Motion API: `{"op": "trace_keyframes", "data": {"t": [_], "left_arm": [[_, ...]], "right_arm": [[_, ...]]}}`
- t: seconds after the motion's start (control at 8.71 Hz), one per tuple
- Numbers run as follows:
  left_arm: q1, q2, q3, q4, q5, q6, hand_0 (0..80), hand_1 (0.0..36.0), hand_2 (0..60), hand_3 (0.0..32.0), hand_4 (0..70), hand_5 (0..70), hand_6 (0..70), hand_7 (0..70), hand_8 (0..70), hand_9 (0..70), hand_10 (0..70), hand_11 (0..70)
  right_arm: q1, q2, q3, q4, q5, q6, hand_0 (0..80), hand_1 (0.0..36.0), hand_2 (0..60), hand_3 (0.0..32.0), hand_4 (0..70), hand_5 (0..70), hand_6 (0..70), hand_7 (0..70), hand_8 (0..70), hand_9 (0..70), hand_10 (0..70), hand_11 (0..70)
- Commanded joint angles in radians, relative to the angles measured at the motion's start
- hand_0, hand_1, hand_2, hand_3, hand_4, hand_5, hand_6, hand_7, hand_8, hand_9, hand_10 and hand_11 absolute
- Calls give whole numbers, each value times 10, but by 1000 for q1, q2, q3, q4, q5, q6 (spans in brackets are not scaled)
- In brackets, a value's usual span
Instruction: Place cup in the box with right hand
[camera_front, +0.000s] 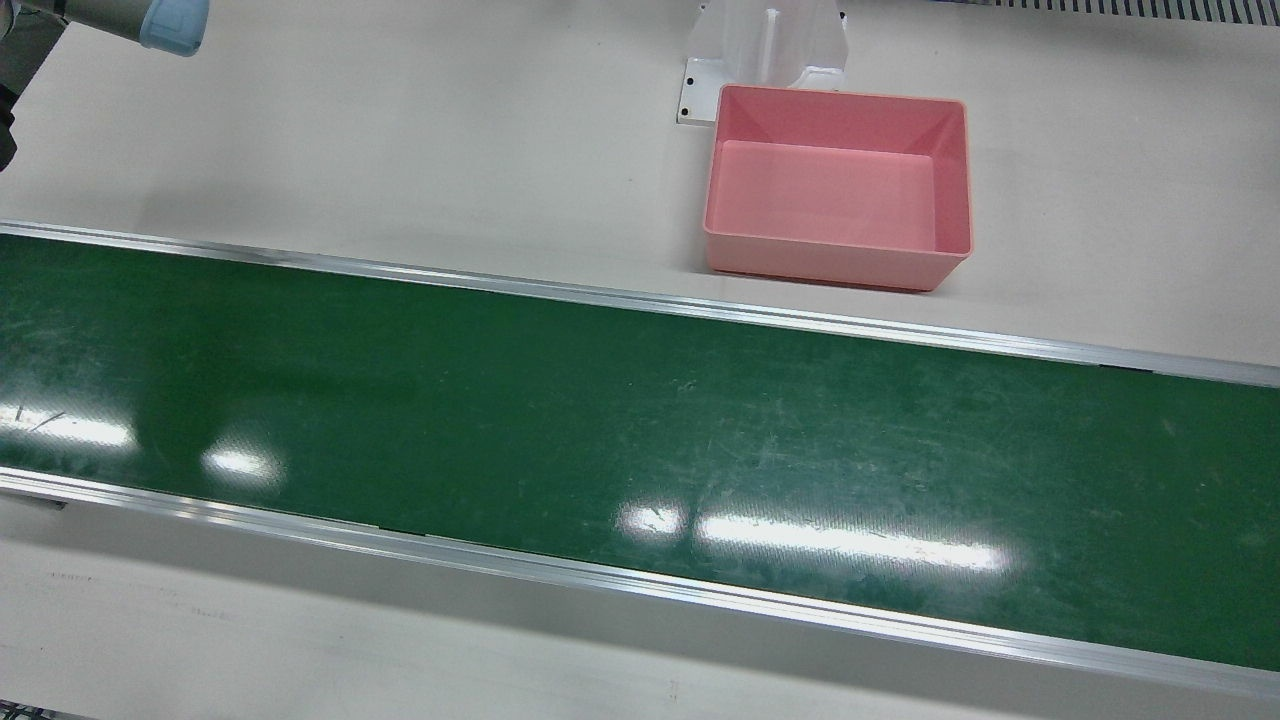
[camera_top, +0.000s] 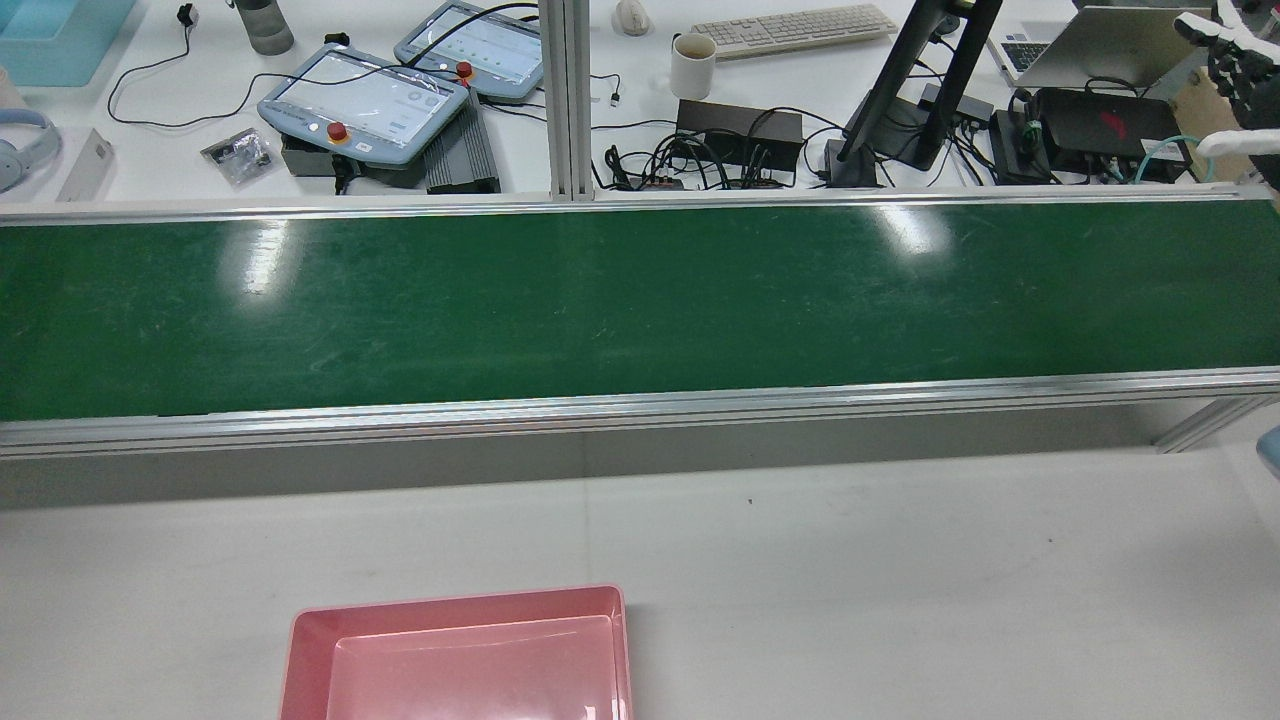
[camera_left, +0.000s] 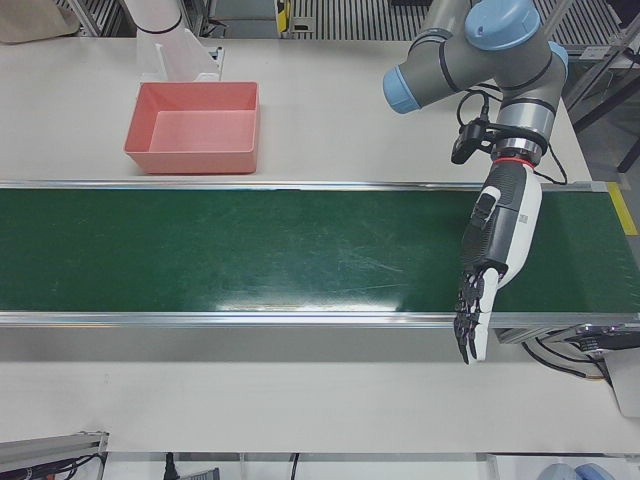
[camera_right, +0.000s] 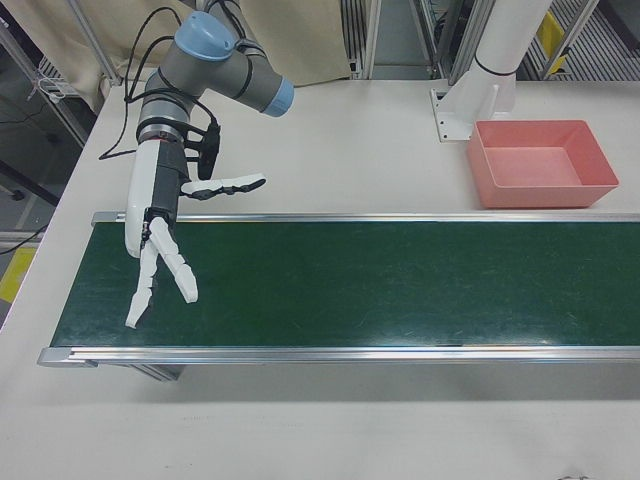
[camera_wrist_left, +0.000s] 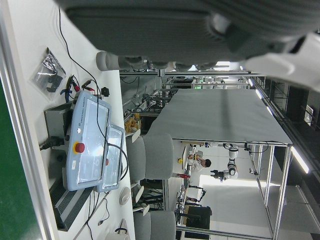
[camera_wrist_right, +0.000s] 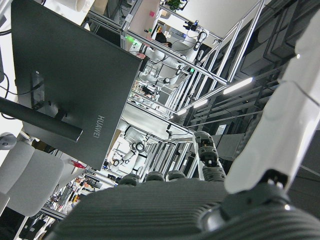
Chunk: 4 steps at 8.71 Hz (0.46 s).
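The right hand (camera_right: 160, 255) hangs over one end of the green conveyor belt (camera_right: 350, 285), fingers spread wide and holding nothing; no cup is on the belt. The pink box (camera_right: 540, 165) sits empty on the white table (camera_right: 350, 150) beyond the belt's far rail — well apart from the right hand, near the white arm pedestal (camera_right: 480, 75). At the belt's opposite end the left hand (camera_left: 495, 260) points nearly level out past the near rail, fingers straight and close together, also empty. The belt's surface lies bare between the two hands, scuffed and glinting with lamp reflections. On the operators' desk behind it — seen from the rear camera — stand two teach pendants (camera_top: 365, 100), a white mug (camera_top: 692, 65), a keyboard (camera_top: 795, 28) and a monitor stand (camera_top: 900, 100) amid tangled cables.
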Motion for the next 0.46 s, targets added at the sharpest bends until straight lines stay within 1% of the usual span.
{"op": "trace_keyframes", "data": {"t": [0.0, 0.11, 0.34], "left_arm": [[1, 0, 0, 0, 0, 0, 0, 0, 0, 0, 0, 0, 0, 0, 0, 0, 0, 0], [0, 0, 0, 0, 0, 0, 0, 0, 0, 0, 0, 0, 0, 0, 0, 0, 0, 0], [0, 0, 0, 0, 0, 0, 0, 0, 0, 0, 0, 0, 0, 0, 0, 0, 0, 0]], "right_arm": [[-27, -35, 16, -21, 20, -8, 462, 112, 0, 0, 0, 25, 0, 0, 0, 0, 0, 0], [-43, -33, 10, -24, 35, 37, 459, 115, 14, 0, 0, 25, 0, 0, 0, 0, 0, 0], [-114, -26, -16, -53, 117, 132, 458, 125, 49, 0, 0, 26, 0, 0, 0, 0, 0, 0]]}}
